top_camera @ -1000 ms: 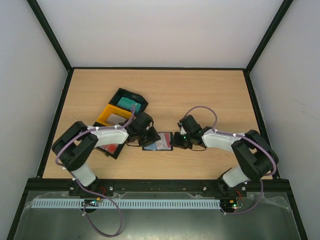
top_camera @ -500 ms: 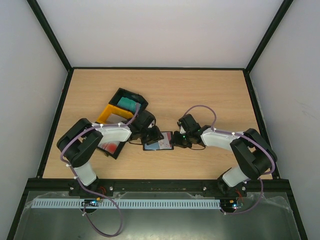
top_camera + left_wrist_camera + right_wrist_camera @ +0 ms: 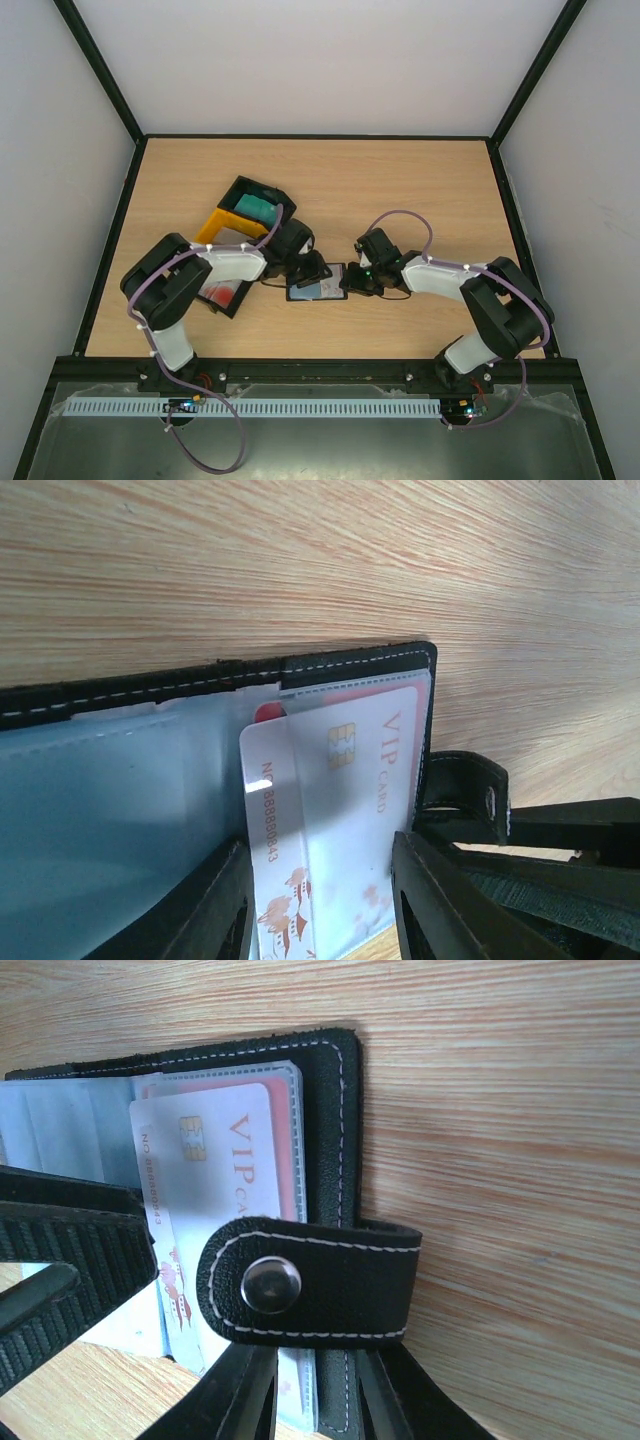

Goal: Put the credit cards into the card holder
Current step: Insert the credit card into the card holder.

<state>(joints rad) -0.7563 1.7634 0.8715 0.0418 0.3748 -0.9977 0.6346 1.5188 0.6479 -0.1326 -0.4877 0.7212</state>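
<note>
The left gripper (image 3: 320, 848) has its jaws spread to the width of a white card (image 3: 340, 780), one finger (image 3: 215, 900) against each long edge, grasping it across. The card's far end, with its gold chip, lies in a clear sleeve (image 3: 292, 1080) on the right half of the open card holder (image 3: 345, 1110), over a red card (image 3: 283, 1130). It reads "VIP CARD", and along the left edge about "NO 36880043". The right gripper (image 3: 315, 1355) straddles the holder's stitched right edge. The strap (image 3: 340, 1280) with its metal snap (image 3: 270, 1285) hides the tips, so I cannot tell whether they pinch. The holder lies mid-table (image 3: 420, 180), toward the near side
</note>
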